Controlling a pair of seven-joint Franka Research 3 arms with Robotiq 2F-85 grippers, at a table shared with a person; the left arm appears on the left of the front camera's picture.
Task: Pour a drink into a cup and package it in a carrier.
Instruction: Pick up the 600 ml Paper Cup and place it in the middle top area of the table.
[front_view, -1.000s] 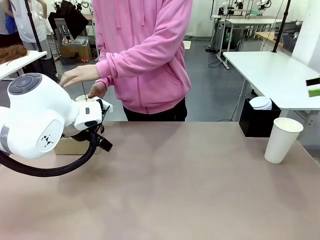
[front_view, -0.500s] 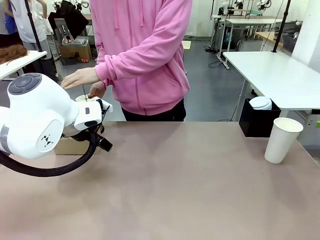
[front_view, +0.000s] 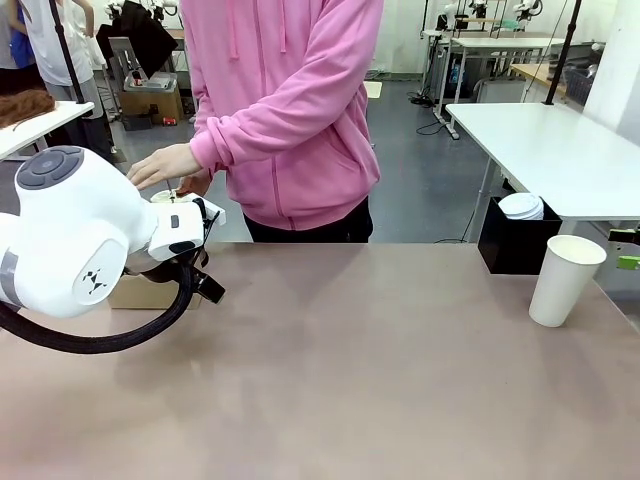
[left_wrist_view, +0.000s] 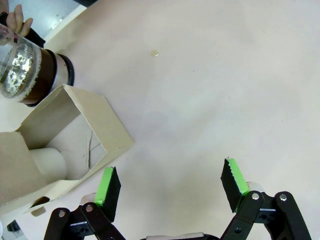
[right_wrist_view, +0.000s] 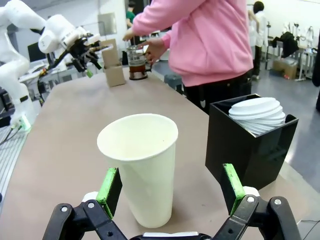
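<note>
Tapering white paper cup (right_wrist_view: 142, 150) stands before the released right gripper (right_wrist_view: 170, 172) (left gripper (left_wrist_view: 170, 170) released too)

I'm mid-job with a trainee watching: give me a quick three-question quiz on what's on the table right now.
1. True or false: the cup already wears a lid.
2. What sits in the black box? A) white lids B) spoons C) napkins
3. Fill in: the press jug holding the drink stands beside the ___.
Key: 1 false; 2 A; 3 carrier.
</note>
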